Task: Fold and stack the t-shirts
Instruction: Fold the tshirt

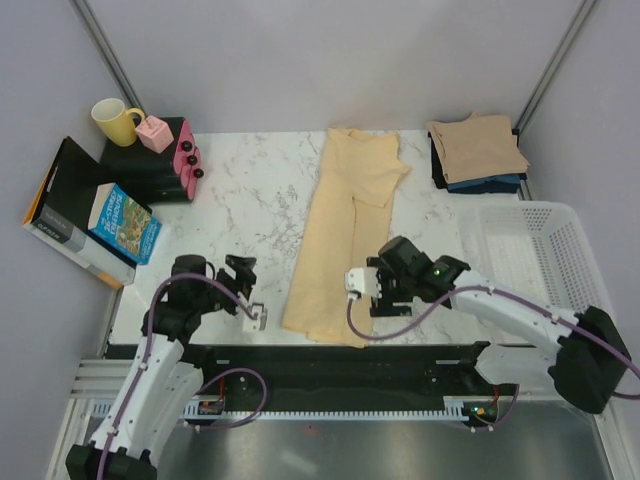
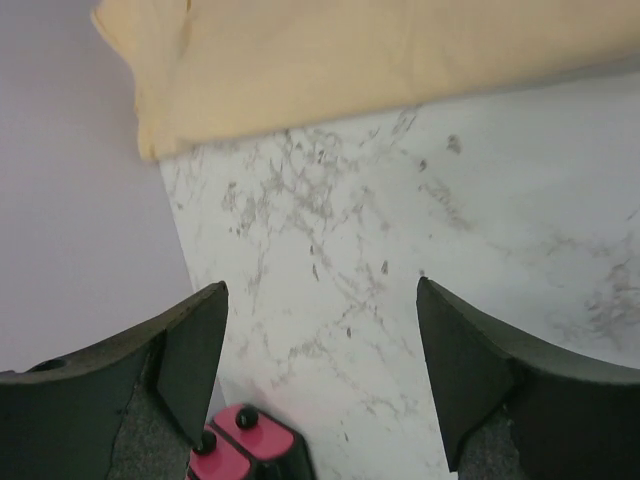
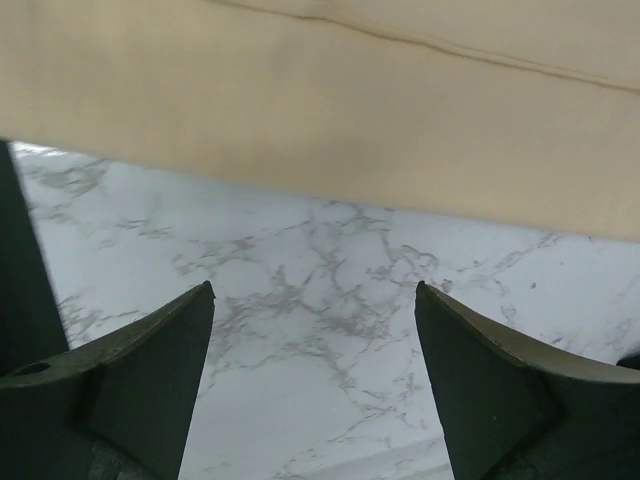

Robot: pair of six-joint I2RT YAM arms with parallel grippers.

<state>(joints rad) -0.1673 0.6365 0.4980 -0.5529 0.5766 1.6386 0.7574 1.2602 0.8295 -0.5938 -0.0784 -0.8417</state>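
Left gripper (image 1: 250, 295), right gripper (image 1: 362, 293): jaws wide, empty, flanking near hem of yellow t-shirt (image 1: 340, 225), a long strip at middle of bench (image 1: 250, 190). Advice: pinch both hem corners evenly, fold toward far edge. Folded stack (image 1: 478, 150) sits at far-right corner.

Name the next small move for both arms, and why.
Probably move the left gripper and right gripper onto the near corners of the pale yellow t-shirt and close. It lies in a long strip, unfolded crosswise, and both stand open, empty, beside that end.
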